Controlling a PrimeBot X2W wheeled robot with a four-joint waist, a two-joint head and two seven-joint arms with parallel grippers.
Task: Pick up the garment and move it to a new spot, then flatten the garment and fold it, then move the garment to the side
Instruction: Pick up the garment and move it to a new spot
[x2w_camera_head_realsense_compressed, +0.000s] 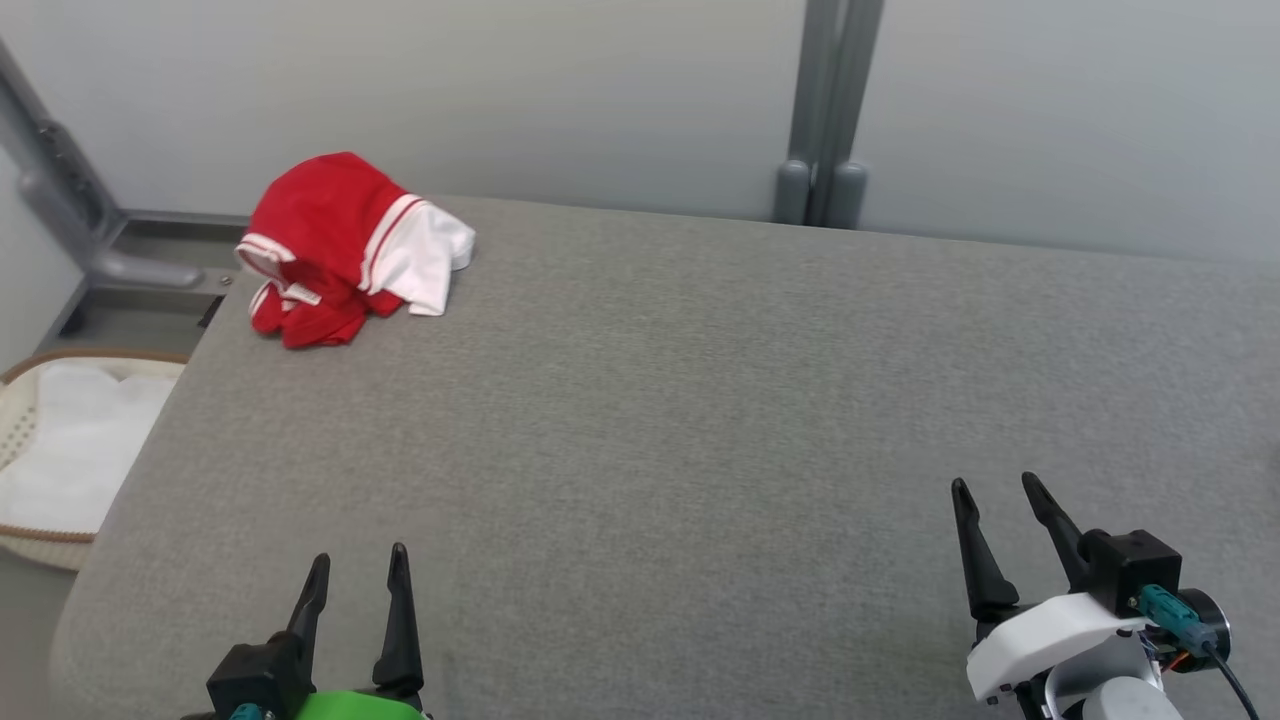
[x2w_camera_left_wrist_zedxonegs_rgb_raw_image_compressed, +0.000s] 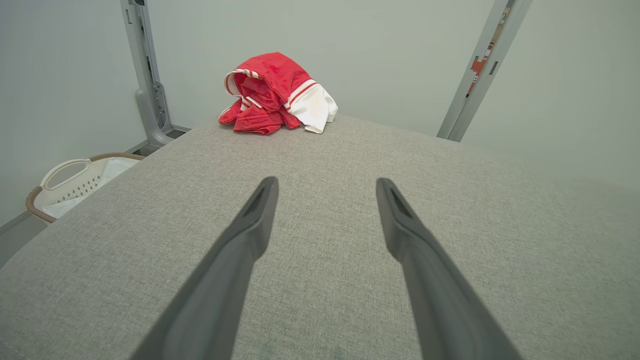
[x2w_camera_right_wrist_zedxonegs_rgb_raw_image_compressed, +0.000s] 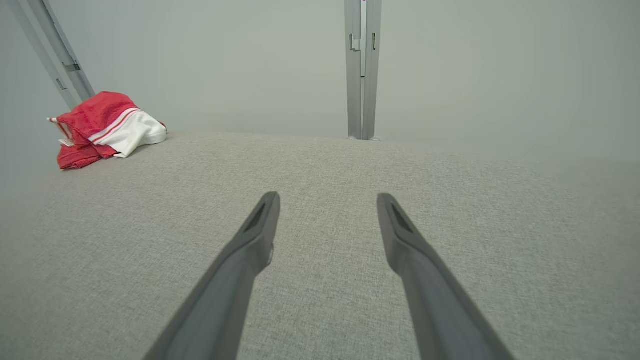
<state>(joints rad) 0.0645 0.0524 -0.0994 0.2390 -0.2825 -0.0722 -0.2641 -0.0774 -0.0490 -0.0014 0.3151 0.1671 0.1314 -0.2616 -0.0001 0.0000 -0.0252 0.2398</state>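
Head view: we see the garment (x2w_camera_head_realsense_compressed: 350, 250), red and white, crumpled at the far left corner of the table (x2w_camera_head_realsense_compressed: 640, 420). Left of the table, a basket (x2w_camera_head_realsense_compressed: 15, 420) holds white cloth (x2w_camera_head_realsense_compressed: 70, 440). Our 2 grippers, left (x2w_camera_head_realsense_compressed: 360, 555) and right (x2w_camera_head_realsense_compressed: 995, 482), sit near the front edge, well apart from the garment, fingers spread, each holding nothing.

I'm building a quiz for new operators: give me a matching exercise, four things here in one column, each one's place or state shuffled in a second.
1. garment
2. basket
3. left end effector
4. right end effector

A. open, lower right of head view
B. crumpled, far left corner of the grey surface
C. open, lower left of head view
D. beyond the surface's left edge, white contents

Pairs: 1-B, 2-D, 3-C, 4-A
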